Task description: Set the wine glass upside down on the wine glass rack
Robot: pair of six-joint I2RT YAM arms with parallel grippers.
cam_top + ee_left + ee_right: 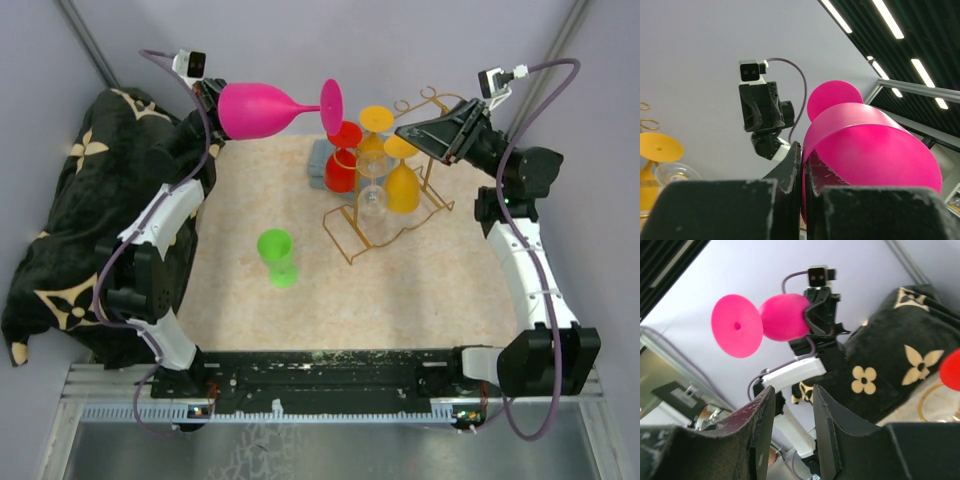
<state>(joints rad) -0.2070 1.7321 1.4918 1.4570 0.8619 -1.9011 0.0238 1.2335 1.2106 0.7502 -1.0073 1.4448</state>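
Beige speckled tabletop (420, 290), grey walls. Left gripper (212, 100) clamped on bowl of glossy magenta plastic wine glass (255, 110), held sideways in air at far left, round foot facing right twd thin gold wire wine glass rack (337, 238) w/ curled loop tops, far centre-right. Right gripper (790, 392) by rack's far right, jaws slightly apart, empty. Translucent green glass (275, 250) stands near centre.

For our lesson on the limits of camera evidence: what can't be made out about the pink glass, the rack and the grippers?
Top view: how the left gripper holds the pink wine glass; its fingers are dark and small.
Top view: free places on the wine glass rack; hanging glasses cover the rails.
Left wrist: the glass's stem, behind its bowl.
Right wrist: the rack, mostly past the right edge.
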